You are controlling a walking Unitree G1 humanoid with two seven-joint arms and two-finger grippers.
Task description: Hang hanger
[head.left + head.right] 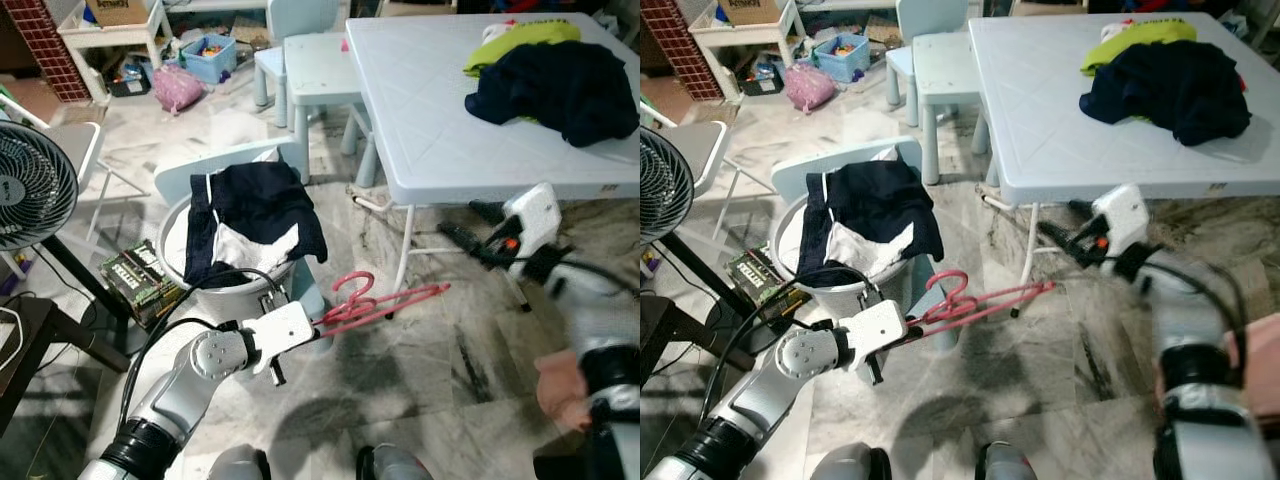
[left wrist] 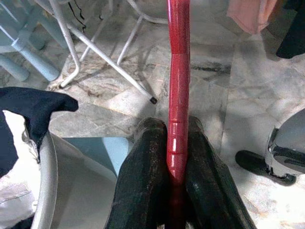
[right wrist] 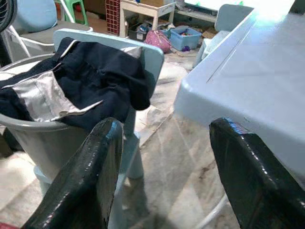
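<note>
A grey laundry basket (image 1: 200,290) stands on the seat of a pale blue chair w/ dark navy clothes (image 1: 262,205) and a white-and-navy piece (image 1: 255,245) draped over its rim; the heap hides the basket's inside, so what lies deeper can't be told. A pale blue chair back (image 1: 190,172) rises just behind the basket, touching the clothes. Farther off, a blue bin (image 1: 208,55) holds small coloured bits, too small to name, w/ a pink bag (image 1: 176,88) beside it.

The left end effector (image 2: 176,162) is clenched on the red hanger (image 1: 380,298): in the left wrist view both black fingers (image 2: 143,181) press against the hanger's straight bar. The hanger sticks out toward the robot's right, low over the floor, just beside the basket and in front of the worktop's leg (image 1: 405,250); its hook curls up near the gripped end.

The right end effector (image 3: 162,176) is released, fingers well apart, held up beside the worktop (image 1: 430,120) edge, grasping nothing. On the worktop lie a dark navy garment (image 1: 560,85) and a yellow-green one (image 1: 520,42), touching, the yellow-green partly under the navy.

A fan (image 1: 30,190) is cut off at the frame's left edge. A box (image 1: 140,275) by the basket has print too small to read. A pinkish blurred patch (image 1: 562,388) near the right arm can't be made out.
</note>
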